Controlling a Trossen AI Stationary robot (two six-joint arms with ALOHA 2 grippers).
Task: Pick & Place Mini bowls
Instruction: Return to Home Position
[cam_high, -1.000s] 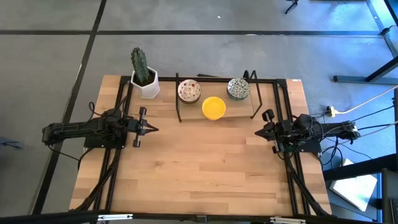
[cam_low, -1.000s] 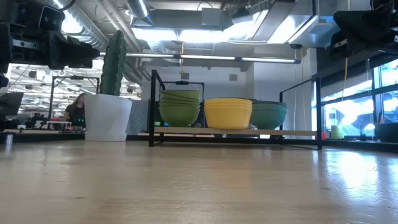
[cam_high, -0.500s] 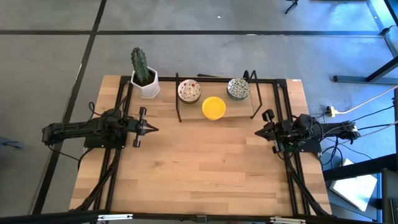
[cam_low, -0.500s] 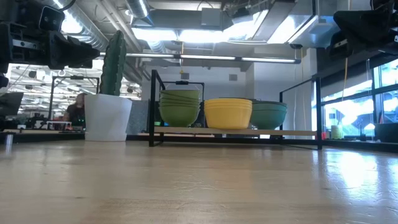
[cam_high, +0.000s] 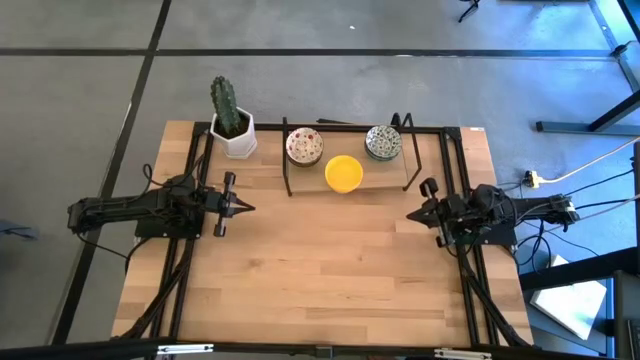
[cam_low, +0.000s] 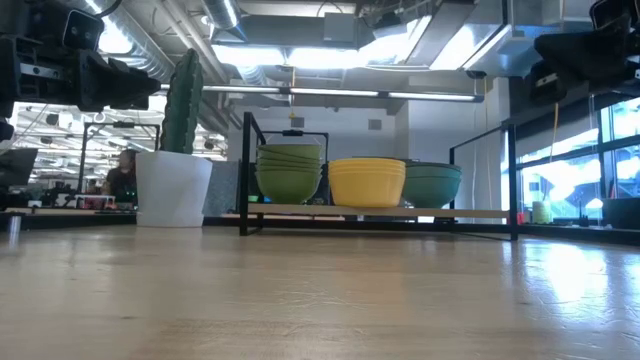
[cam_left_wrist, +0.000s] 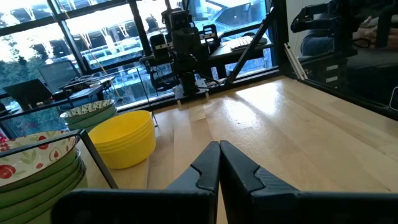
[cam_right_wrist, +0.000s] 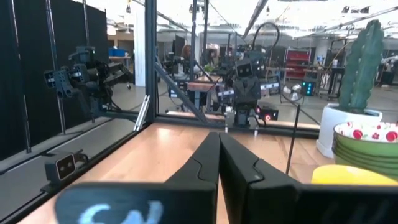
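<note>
Looking across: left gripper (cam_high: 245, 208) pinched shut and empty at the table's (cam_high: 320, 280) left, then red-speckled stack (cam_high: 304, 147), yellow stack (cam_high: 344, 173) and green-patterned stack (cam_high: 383, 142) of mini bowls on the far shelf (cam_low: 480, 213) (about equally near either arm, I'd say), then right gripper (cam_high: 412, 216) shut and empty too.

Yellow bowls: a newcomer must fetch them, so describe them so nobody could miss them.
On the wooden table, a black wire shelf stands along the far edge. The yellow bowls are the middle of three stacks on it. They alone are plain; the red-speckled bowls and green-patterned bowls flanking them have patterns.
</note>
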